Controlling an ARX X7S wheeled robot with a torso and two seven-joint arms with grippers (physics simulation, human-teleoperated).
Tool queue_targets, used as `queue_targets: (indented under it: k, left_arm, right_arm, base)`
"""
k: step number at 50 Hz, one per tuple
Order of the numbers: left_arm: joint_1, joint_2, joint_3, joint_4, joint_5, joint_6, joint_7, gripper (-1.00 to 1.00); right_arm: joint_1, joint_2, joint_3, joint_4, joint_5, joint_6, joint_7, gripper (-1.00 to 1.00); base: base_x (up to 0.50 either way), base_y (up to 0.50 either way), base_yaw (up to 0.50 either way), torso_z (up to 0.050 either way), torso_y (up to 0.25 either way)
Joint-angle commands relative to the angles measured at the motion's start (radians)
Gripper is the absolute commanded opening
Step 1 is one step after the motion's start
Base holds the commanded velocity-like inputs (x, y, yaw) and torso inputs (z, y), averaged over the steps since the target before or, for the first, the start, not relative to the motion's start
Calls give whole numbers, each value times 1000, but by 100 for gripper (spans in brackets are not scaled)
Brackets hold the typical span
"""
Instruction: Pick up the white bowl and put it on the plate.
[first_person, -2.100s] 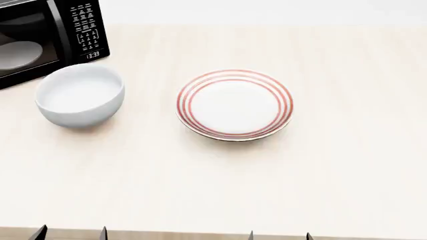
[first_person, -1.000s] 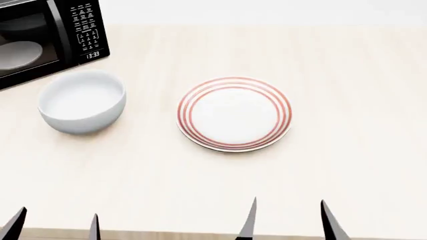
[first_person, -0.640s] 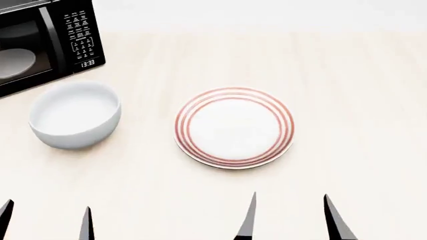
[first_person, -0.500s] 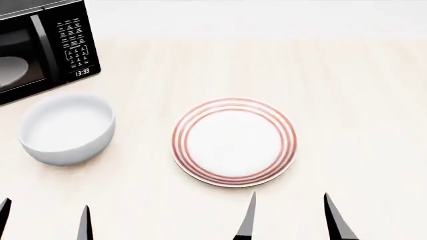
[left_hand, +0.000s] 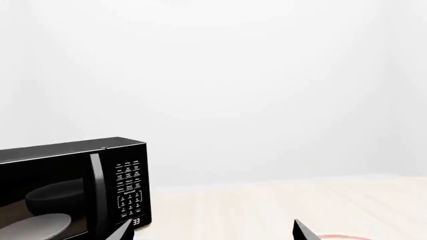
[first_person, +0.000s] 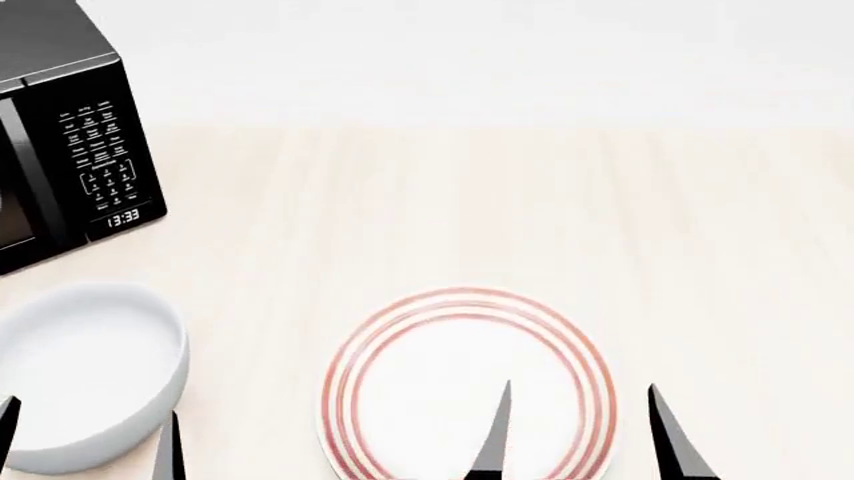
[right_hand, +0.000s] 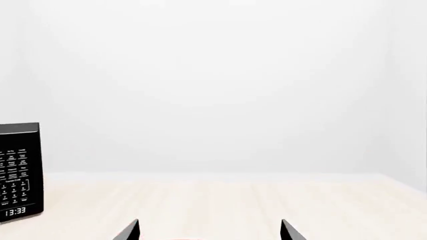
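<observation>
The white bowl (first_person: 80, 370) sits on the table at the near left, in front of the microwave. The plate (first_person: 441, 390), white with red rings, lies to its right, cut off by the head view's bottom edge. Only the fingertips of my left gripper (first_person: 88, 442) show, spread wide, overlapping the bowl's near rim in the picture; its height above the bowl is unclear. My right gripper (first_person: 581, 435) is open and empty, its tips over the plate's right part. A sliver of the plate's rim (left_hand: 340, 237) shows in the left wrist view. Both wrist views show open jaws, left (left_hand: 212, 234) and right (right_hand: 210, 232).
A black microwave (first_person: 60, 170) stands at the far left, door and keypad facing me; it also shows in the left wrist view (left_hand: 67, 190) and the right wrist view (right_hand: 19, 170). The pale wooden table (first_person: 534, 200) runs back to a white wall.
The head view has swung so bowl, plate and microwave slid down the picture. Both grippers' fingertips rose into view from the bottom edge. The bowl and plate keep their places on the table.
</observation>
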Motion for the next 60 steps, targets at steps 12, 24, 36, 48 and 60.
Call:
queue_targets:
  k: [12,24,36,48,60]
  left_arm:
    - [-1,-17,14,9,-7,-11,-23,100]
    - [-12,-29,-4,245,4,-272,-57,100]
    - [-293,-515,115,474,-536,-501,-583,100]
    - [-916,-928,260,338,-1231,-491,-928,100]
    - [-856,-165,-452,-109,38,-1214,242,100]
  right_arm:
    - [-3,14,-19,-2,0,-2,24,100]
    - [3,24,-22,-2,7,5,31,100]
    - [-3,32,-29,-8,17,3,36,100]
    - [2,45,-33,-9,28,3,52,100]
    - [-5,57,-37,-6,40,-5,68,100]
  base:
    - [0,0,0,0,1]
    - [0,0,0,0,0]
    - [0,0,0,0,0]
    - [0,0,0,0,0]
    - [0,0,0,0,0]
